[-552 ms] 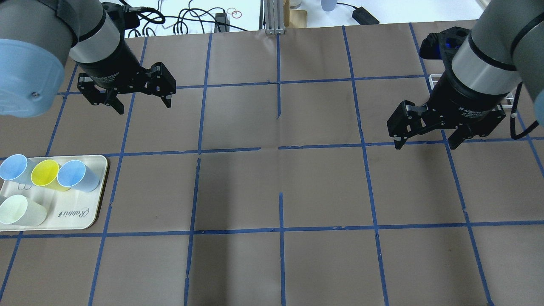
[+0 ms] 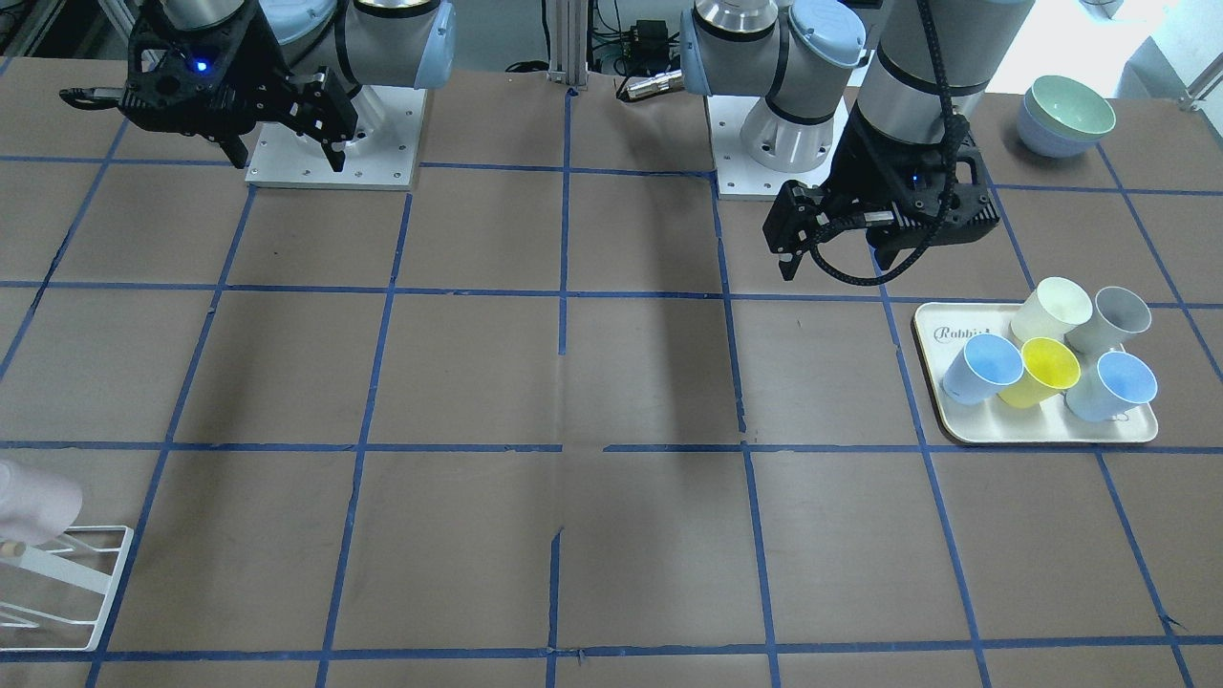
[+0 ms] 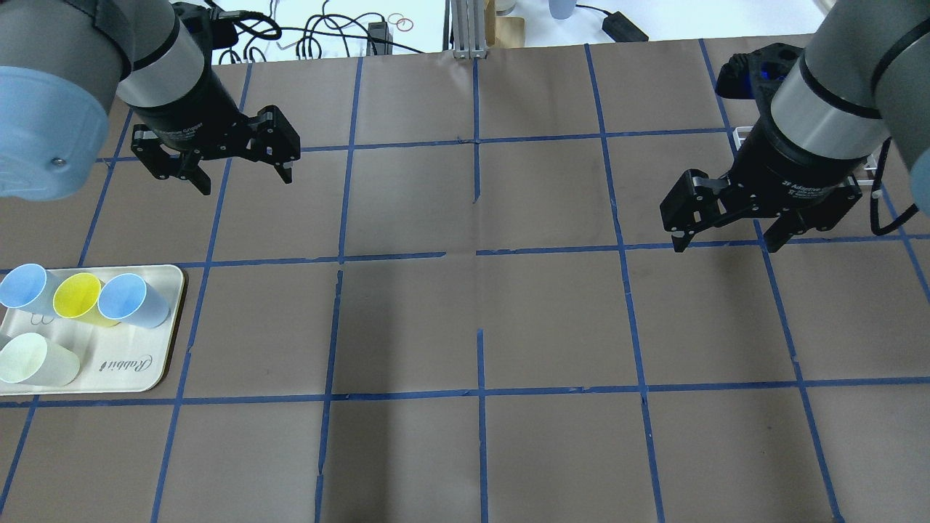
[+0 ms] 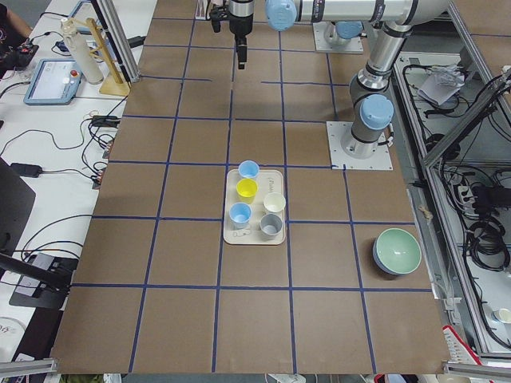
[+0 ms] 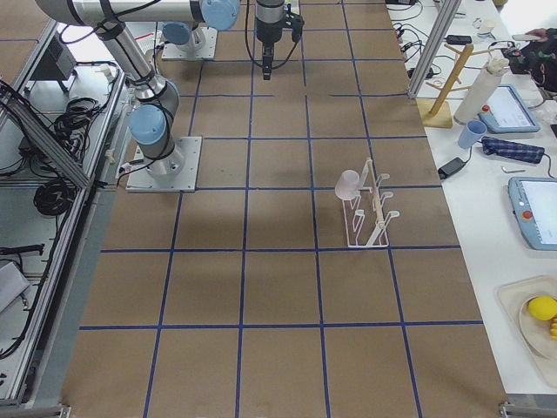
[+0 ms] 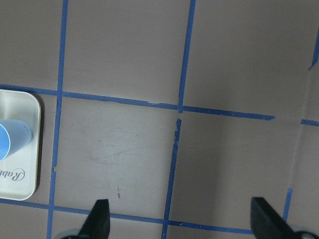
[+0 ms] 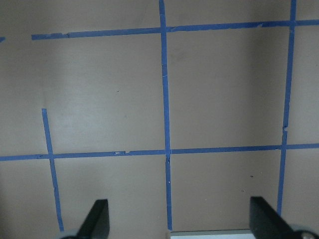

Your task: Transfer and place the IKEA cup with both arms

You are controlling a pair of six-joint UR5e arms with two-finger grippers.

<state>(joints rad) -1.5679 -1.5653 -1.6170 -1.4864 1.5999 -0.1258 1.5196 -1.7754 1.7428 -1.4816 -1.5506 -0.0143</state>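
The IKEA cup is hung tilted on the white rack, lower left, down-frame of the nearer right gripper; it and the left gripper are held spread.

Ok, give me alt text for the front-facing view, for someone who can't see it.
The right tool at upper left and the left tool, near a tray of five cups at right, both hang open and empty over a brown gridded table. The pink cup rests on a white wire rack at the lower left edge.
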